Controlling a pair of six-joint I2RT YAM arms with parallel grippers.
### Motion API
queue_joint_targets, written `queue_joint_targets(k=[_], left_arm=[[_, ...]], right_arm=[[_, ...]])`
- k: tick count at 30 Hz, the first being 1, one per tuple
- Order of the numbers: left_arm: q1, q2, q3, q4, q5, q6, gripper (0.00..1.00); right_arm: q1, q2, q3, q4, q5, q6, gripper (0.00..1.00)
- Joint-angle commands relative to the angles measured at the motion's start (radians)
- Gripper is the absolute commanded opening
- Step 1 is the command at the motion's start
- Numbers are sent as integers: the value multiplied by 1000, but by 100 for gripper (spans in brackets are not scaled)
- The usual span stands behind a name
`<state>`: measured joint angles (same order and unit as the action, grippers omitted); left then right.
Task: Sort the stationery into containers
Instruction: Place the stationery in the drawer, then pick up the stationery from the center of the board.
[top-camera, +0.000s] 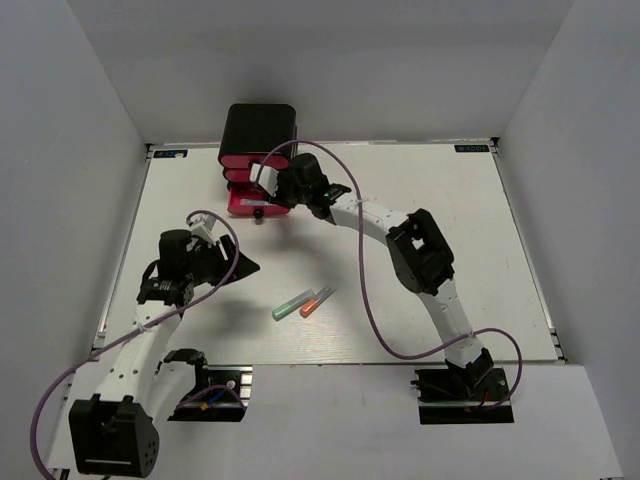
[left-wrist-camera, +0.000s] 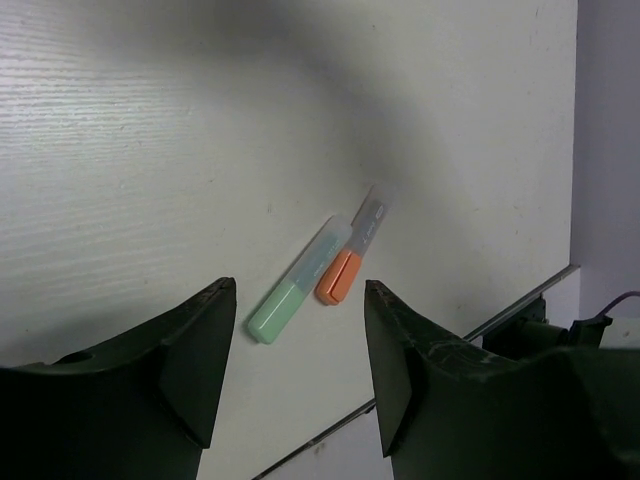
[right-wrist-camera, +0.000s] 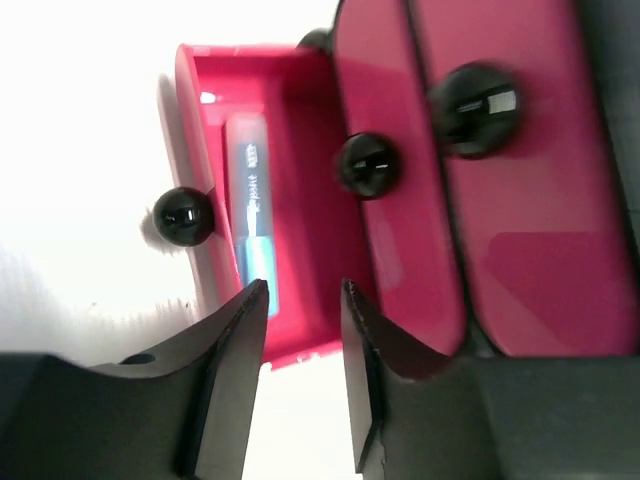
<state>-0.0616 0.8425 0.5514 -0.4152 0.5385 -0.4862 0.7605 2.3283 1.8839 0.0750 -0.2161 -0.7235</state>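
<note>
From above, the black box stands at the worktop's far edge with its lowest drawer pulled out. The right claw hangs over that drawer. The left claw hovers at the near left. A green highlighter and an orange highlighter lie side by side between the arms.

The left wrist view shows its jaws wide and empty above those two touching highlighters.

The right wrist view shows jaws narrowly apart with nothing between them. A blue highlighter lies in the open drawer, and the upper drawers are shut.
</note>
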Motion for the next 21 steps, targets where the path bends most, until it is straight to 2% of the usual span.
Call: queue_joint_targets(k=[1, 2, 5, 8, 9, 10, 11, 12, 13, 14, 15, 21], left_arm=[[-30, 58, 73, 42, 43, 66, 64], [-47, 75, 73, 52, 43, 80, 64], [-98, 136, 84, 105, 52, 89, 63], [-177, 205, 84, 127, 45, 89, 62], [-200, 225, 94, 136, 31, 89, 62], [-223, 249, 108, 136, -6, 89, 62], [-272, 276, 117, 122, -21, 103, 62], [-299, 335, 140, 101, -61, 116, 62], [-326, 364, 154, 89, -86, 116, 62], [-380, 391, 168, 79, -109, 130, 62], [-403, 412, 192, 69, -135, 141, 62], [-527, 513, 262, -28, -302, 210, 63]], right_arm=[[-19, -159, -22, 39, -37, 83, 37], [-29, -178, -31, 32, -43, 116, 23], [-65, -271, -98, -21, -110, 177, 1], [-107, -378, -204, -73, -235, 223, 0], [-116, -452, -230, -119, -323, 243, 0], [-127, -480, -261, -130, -347, 242, 3], [-141, -504, -360, -144, -392, 240, 11], [-145, -585, -396, -146, -399, 249, 27], [-153, -612, -463, -144, -405, 254, 31], [-158, -636, -526, -144, -402, 254, 34], [-171, -708, -581, -144, -404, 256, 36], [-216, -866, -767, -152, -397, 262, 40]])
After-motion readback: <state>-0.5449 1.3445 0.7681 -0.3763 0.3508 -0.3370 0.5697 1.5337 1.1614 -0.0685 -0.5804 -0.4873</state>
